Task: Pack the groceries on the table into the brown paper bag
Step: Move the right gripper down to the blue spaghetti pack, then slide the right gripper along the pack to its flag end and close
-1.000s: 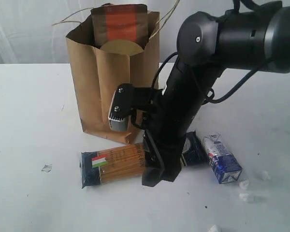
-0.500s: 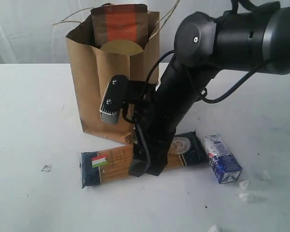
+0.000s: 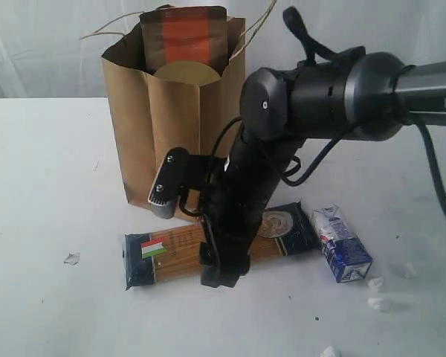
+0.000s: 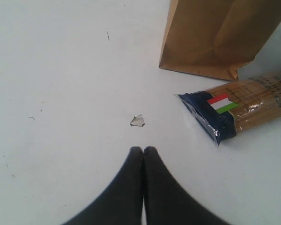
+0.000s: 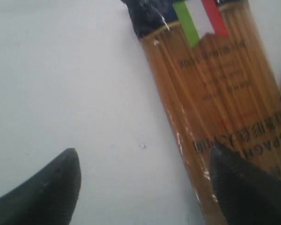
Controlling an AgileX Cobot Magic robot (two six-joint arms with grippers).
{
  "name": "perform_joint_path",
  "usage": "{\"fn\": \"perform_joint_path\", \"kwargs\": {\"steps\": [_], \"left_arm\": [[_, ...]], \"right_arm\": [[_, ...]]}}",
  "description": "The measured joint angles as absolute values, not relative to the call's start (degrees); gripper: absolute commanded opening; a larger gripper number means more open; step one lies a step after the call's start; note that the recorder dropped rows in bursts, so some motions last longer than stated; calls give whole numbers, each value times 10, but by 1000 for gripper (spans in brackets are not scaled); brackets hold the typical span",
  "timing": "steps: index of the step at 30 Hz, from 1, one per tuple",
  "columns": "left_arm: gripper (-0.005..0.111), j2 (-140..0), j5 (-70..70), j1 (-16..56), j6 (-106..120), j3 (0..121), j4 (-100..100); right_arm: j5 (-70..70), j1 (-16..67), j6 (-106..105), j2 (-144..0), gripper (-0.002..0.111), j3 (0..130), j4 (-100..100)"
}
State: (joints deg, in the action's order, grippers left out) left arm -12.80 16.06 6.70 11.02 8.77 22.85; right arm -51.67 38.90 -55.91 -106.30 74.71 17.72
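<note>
The brown paper bag [image 3: 175, 126] stands upright at the back of the table [image 3: 44, 186], with the brown pouch with orange label [image 3: 184, 37] sticking out of its top. The blue-ended spaghetti packet [image 3: 171, 253] lies flat in front of the bag [image 4: 210, 37]. My right gripper [image 3: 221, 274] is open and low over the packet's middle; in the right wrist view one finger [image 5: 246, 185] lies over the spaghetti packet [image 5: 215, 89], the other over bare table. The small blue-white carton [image 3: 342, 244] lies to the right. My left gripper [image 4: 143, 150] is shut and empty, held high above the table. Jar, bottle and can are out of view.
Small white crumbs lie at the left [image 3: 71, 258], seen too as the crumb [image 4: 137, 121] ahead of the left fingers, and at the front right [image 3: 377, 294]. A pale curtain hangs behind the table.
The right arm has swung left along the spaghetti packet, from its right end towards its middle, uncovering the packet's dark right end. The packet, carton and bag have stayed in place.
</note>
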Motion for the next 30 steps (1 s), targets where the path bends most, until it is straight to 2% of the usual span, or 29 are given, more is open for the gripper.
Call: {"fn": "perform_joint_path", "kwargs": {"steps": [9, 30], "left_arm": [[0, -128, 161, 67, 110, 88, 228], [0, -128, 161, 67, 110, 88, 227]], "right_arm": [[-516, 385, -474, -1068, 70, 747, -22], [-524, 330, -395, -1105, 70, 747, -28]]}}
